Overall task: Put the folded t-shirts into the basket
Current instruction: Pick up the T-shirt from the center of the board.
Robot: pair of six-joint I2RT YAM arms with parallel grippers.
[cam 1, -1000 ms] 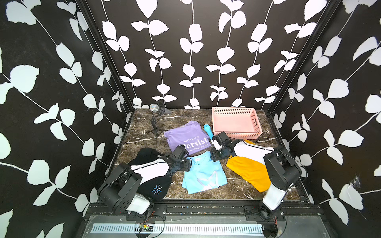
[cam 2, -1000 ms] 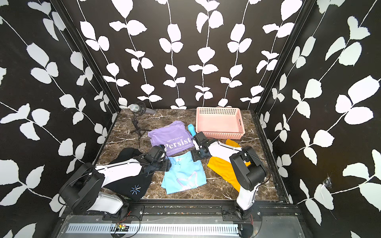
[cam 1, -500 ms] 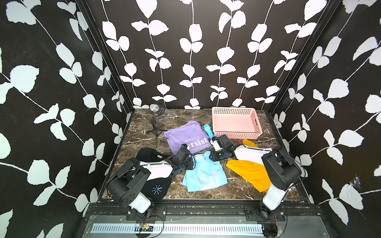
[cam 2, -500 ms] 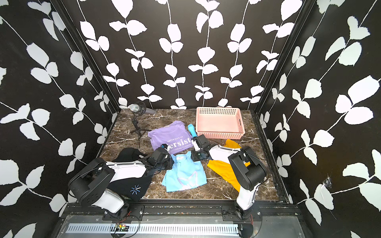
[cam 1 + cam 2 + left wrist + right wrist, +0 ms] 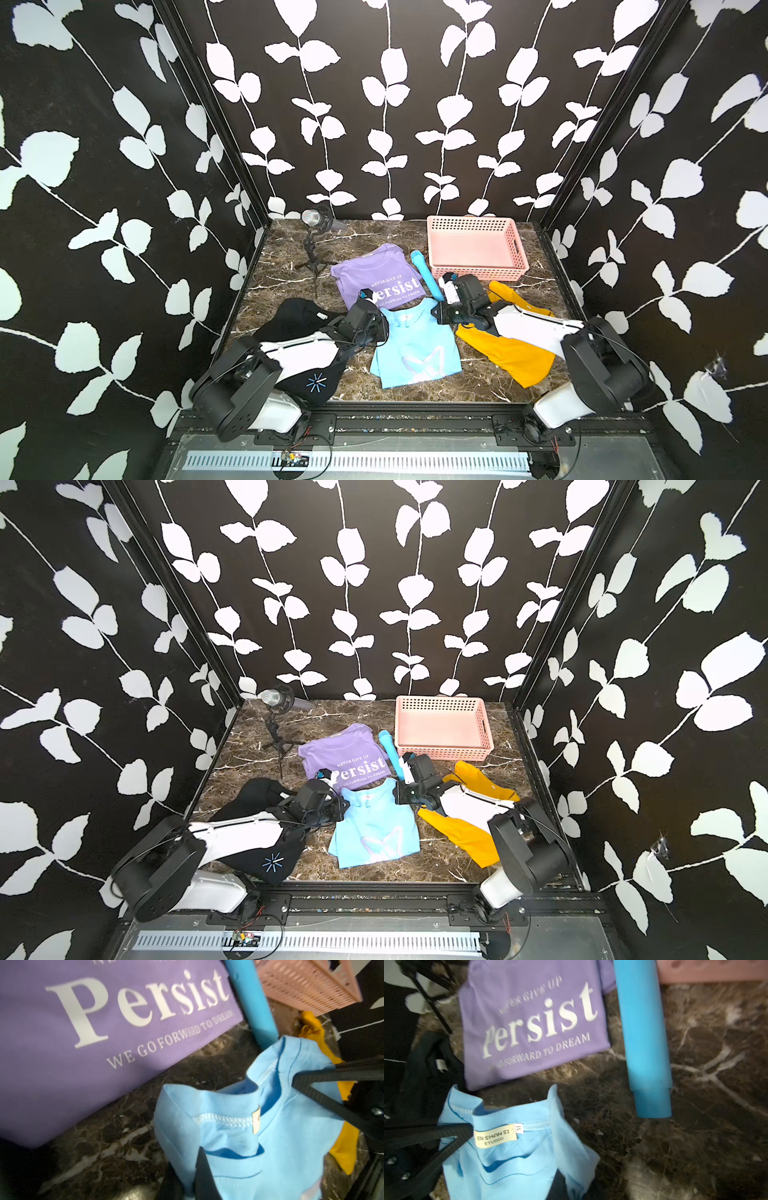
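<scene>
Label (image 5: 495, 1138) on blue tee (image 5: 517, 1169) seems legible only from right wrist.

A small microphone (image 5: 318, 217) on a tripod, a blue cylinder (image 5: 427, 275), marble tabletop (image 5: 282, 270)

Left tool (image 5: 381, 328) and right tool (image 5: 439, 314) have clamped the light blue tee (image 5: 415, 353).

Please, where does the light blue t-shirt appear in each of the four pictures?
Top view: light blue t-shirt at the table centre, nearer the camera than the lilac t-shirt.
Top view: same place.
Left wrist: close up, collar towards the lilac t-shirt.
Right wrist: collar with label.
Shared landmark: blue cylinder beside the lilac t-shirt.
</scene>
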